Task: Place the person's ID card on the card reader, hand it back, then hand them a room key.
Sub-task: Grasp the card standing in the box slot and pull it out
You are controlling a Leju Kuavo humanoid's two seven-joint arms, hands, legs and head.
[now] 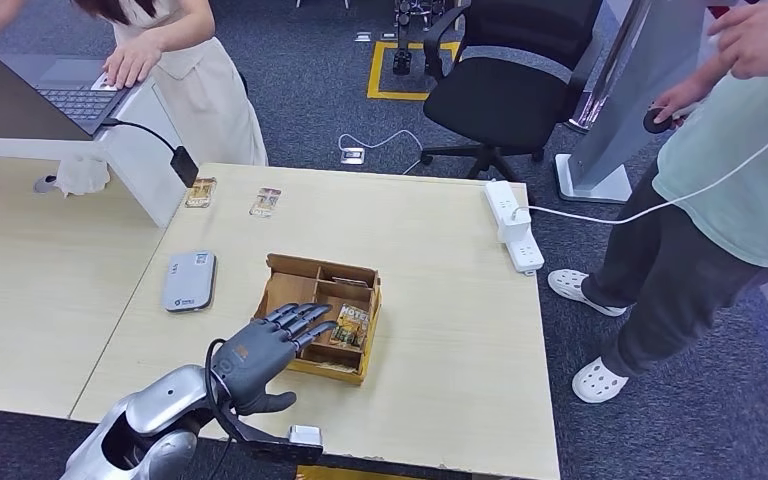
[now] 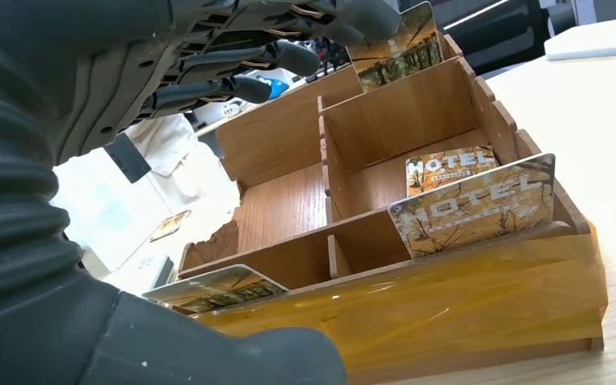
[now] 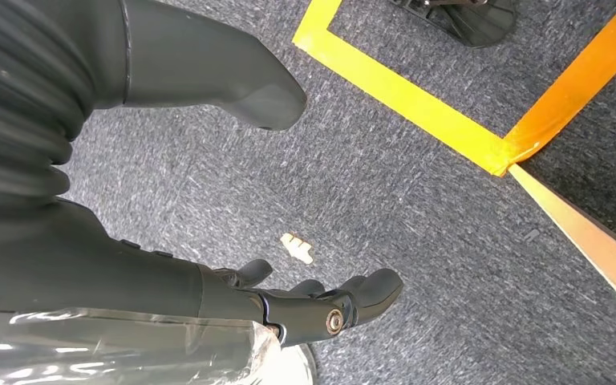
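**Left hand over the key box, holding nothing**

We see one wooden box [image 1: 322,315] with compartments on the table [image 1: 440,330], and we take it as our landmark. Our left hand [image 1: 265,352] hovers over its near-left part, fingers [image 1: 305,318] spread apart and holding nothing. In the left wrist view we count three hotel key cards [image 2: 473,204] in the box: one lying in the middle compartment, one upright in the narrow near compartment and one lying at the near corner. A fourth stands at the far wall.

Left of the box lies one grey card reader [image 1: 189,281]. Beyond it, near the table's far edge, lie two small cards [image 1: 265,203].

Our right hand [image 3: 289,301] hangs over grey carpet, fingers loosely apart, empty.

Two people stand beyond the table.
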